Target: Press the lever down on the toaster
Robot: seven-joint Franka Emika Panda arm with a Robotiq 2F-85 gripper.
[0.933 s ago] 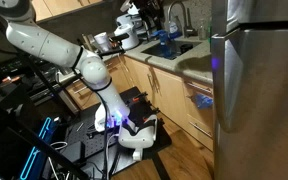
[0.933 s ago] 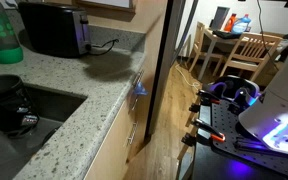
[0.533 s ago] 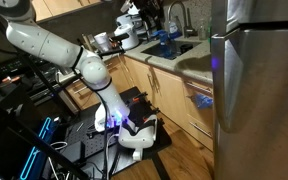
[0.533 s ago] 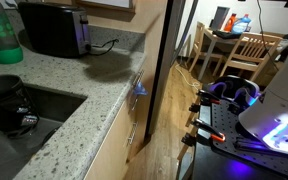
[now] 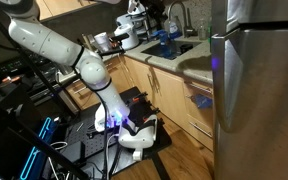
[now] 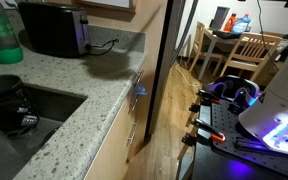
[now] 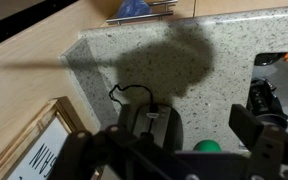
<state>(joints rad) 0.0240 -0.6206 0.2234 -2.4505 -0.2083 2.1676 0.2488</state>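
The black toaster stands on the speckled counter against the wall, its cord trailing to the right. In the wrist view I see it from above, with the cord looping behind it. I cannot make out its lever. My gripper hangs above the toaster. It is open and empty, with one dark finger on each side of the picture. In an exterior view only the white arm shows, and the gripper is out of frame.
A green soap bottle stands next to the toaster, and its cap shows in the wrist view. A sink holds dark dishes. A steel fridge stands beside the counter. A framed sign leans at the left.
The arm's upper links have shifted slightly in an exterior view. Nothing else has visibly changed.
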